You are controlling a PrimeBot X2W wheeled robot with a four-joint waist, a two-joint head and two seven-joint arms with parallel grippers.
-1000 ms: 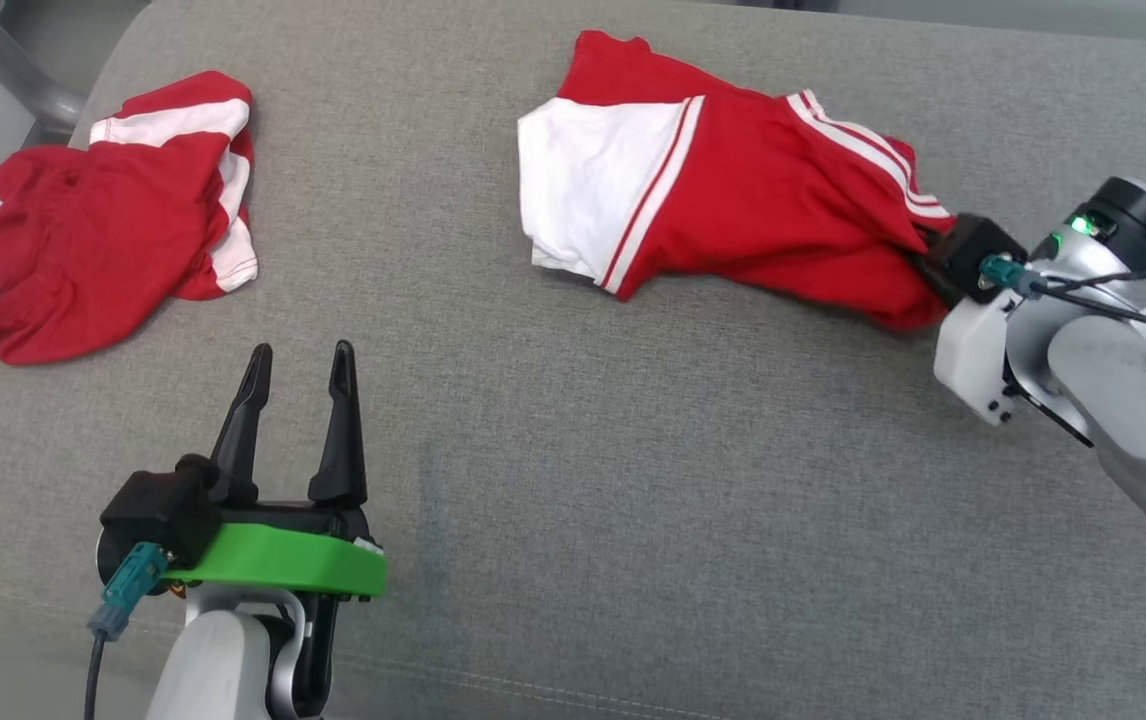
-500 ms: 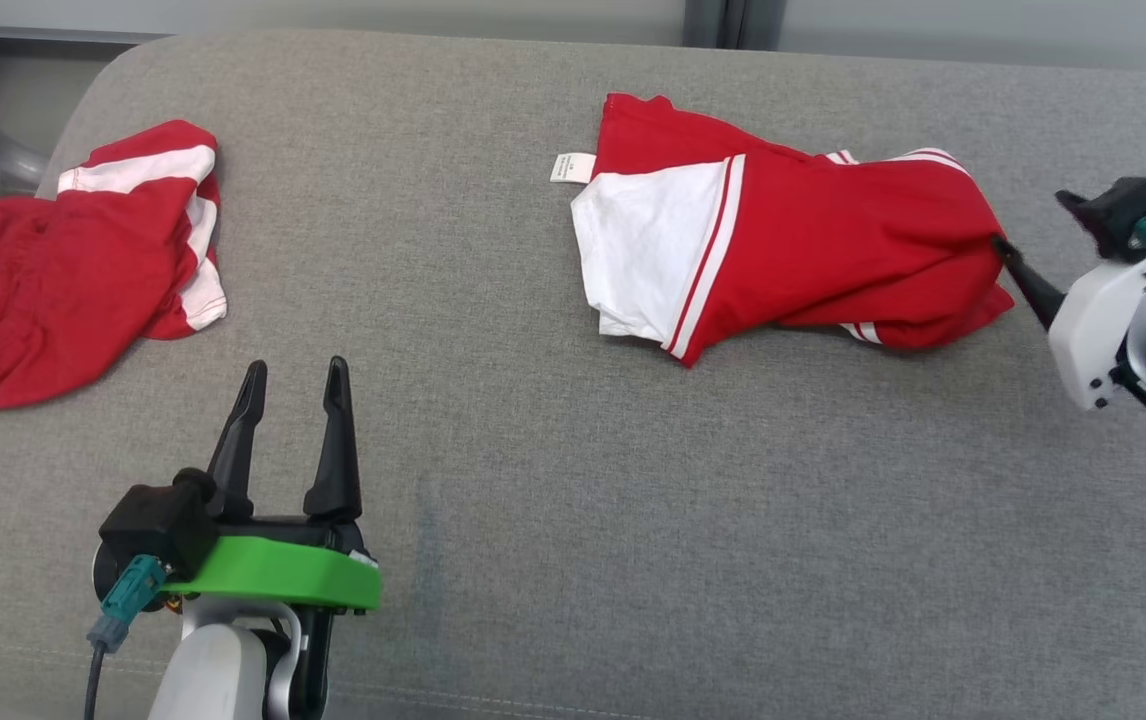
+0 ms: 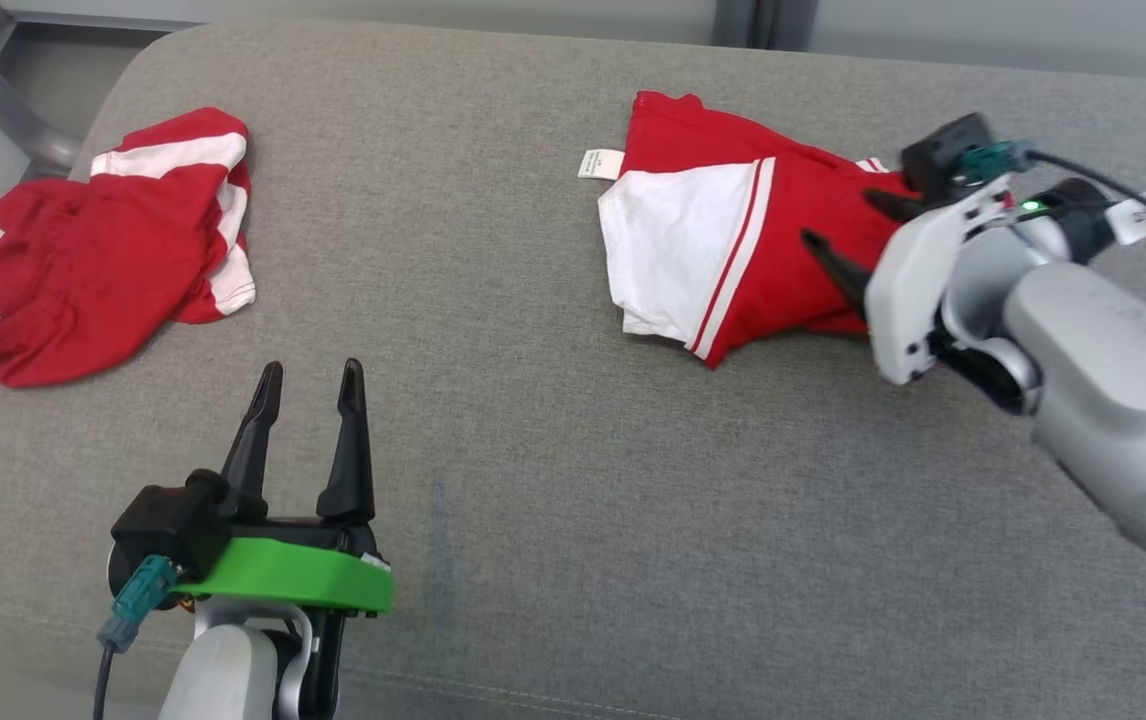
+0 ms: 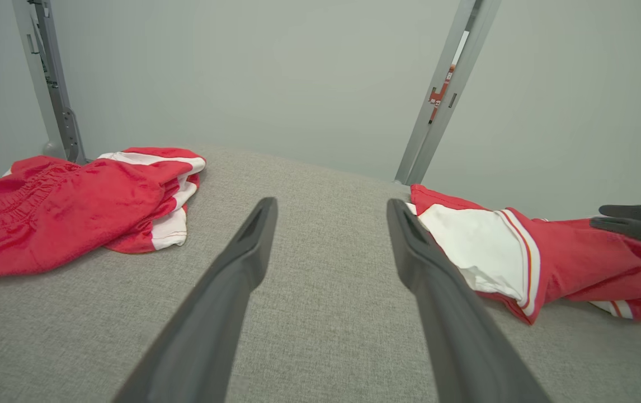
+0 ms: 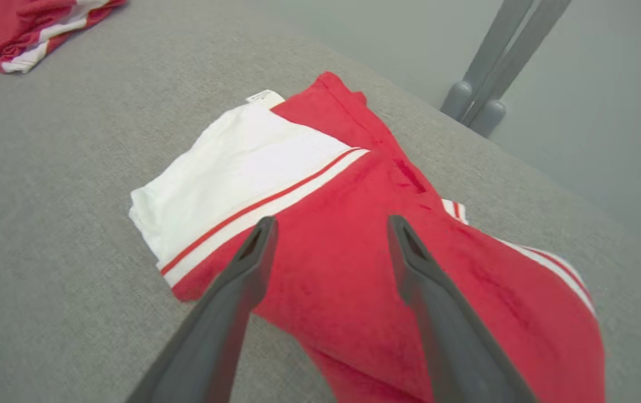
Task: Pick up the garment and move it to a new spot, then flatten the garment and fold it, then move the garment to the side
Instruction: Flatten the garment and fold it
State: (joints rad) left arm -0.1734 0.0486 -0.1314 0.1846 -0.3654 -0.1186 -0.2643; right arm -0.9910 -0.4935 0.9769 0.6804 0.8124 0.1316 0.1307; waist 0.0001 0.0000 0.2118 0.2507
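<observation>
The garment (image 3: 733, 230), red shorts with a white side panel and white stripes, lies crumpled on the grey cushioned surface (image 3: 573, 480) at the right back. It also lies below the fingers in the right wrist view (image 5: 354, 252) and at the right of the left wrist view (image 4: 566, 257). My right gripper (image 3: 841, 218) hovers open over its red middle, nothing between the fingers (image 5: 331, 224). My left gripper (image 3: 312, 367) stands open and empty near the front left (image 4: 331, 204), well apart from the garment.
A second red and white garment (image 3: 93, 250) lies bunched at the back left (image 4: 63, 207). Grey metal posts (image 4: 443, 95) stand behind the surface's rounded far edge, one pair close behind the garment (image 5: 494, 61). Bare grey fabric spans the middle and front.
My right gripper opened and let go of the garment's right end, drew off to the right, then came back over the garment. The garment settled flat. The head camera shifted.
</observation>
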